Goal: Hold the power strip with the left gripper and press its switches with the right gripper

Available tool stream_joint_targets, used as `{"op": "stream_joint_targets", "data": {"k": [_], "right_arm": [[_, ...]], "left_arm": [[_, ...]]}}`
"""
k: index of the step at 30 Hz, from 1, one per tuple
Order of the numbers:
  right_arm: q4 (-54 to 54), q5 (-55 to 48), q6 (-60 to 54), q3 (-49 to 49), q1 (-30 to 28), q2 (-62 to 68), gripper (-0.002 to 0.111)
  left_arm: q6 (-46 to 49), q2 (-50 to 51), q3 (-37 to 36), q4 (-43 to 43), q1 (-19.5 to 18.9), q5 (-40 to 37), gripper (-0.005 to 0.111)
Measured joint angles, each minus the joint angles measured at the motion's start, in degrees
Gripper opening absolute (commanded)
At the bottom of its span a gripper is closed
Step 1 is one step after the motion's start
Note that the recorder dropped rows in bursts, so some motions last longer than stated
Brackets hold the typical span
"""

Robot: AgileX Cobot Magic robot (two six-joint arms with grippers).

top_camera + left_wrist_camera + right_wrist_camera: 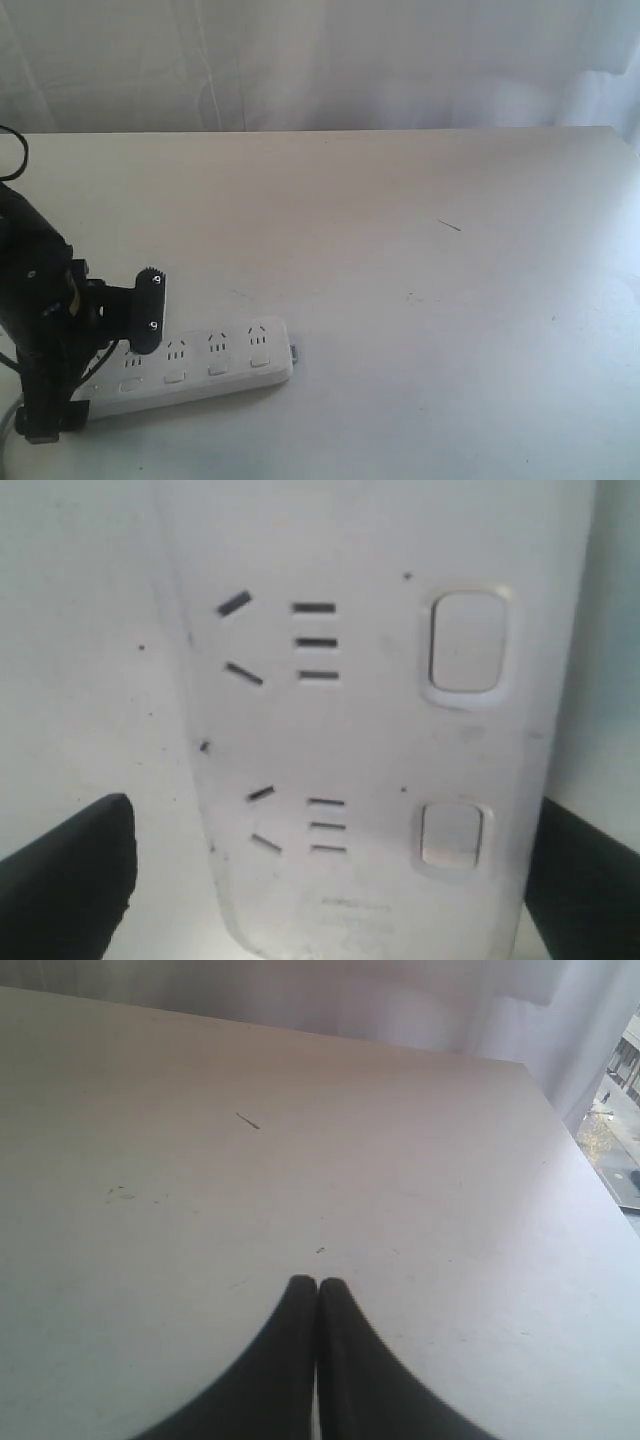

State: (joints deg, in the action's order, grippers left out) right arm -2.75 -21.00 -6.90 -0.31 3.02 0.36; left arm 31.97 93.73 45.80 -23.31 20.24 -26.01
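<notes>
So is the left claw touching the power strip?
Cannot tell. The left wrist view shows one finger clear of the power strip, but the other finger looks right at its edge, too close to judge.

White power strip (215,362) lies seemingly flat.

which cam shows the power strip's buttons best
The left wrist view: two buttons on the power strip fill the frame, close up. The exterior view shows the buttons small, with the left arm covering one end. The right wrist view shows none.
</notes>
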Motion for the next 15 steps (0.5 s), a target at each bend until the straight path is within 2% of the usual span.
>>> {"op": "stream_joint_targets", "data": {"k": [4,8,15], "right_arm": [[0.00,0.00,0.00,0.00,0.00,0.00,0.000],[0.00,0.00,0.00,0.00,0.00,0.00,0.000],[0.00,0.00,0.00,0.00,0.00,0.00,0.000]], "left_arm": [[0.00,0.11,0.00,1.84,-2.27,-0.11,0.105],[0.90,0.73,0.00,4.07,-2.77,-0.11,0.105],[9.68,2.12,0.84,10.61,-2.89,-0.49,0.105]]}}
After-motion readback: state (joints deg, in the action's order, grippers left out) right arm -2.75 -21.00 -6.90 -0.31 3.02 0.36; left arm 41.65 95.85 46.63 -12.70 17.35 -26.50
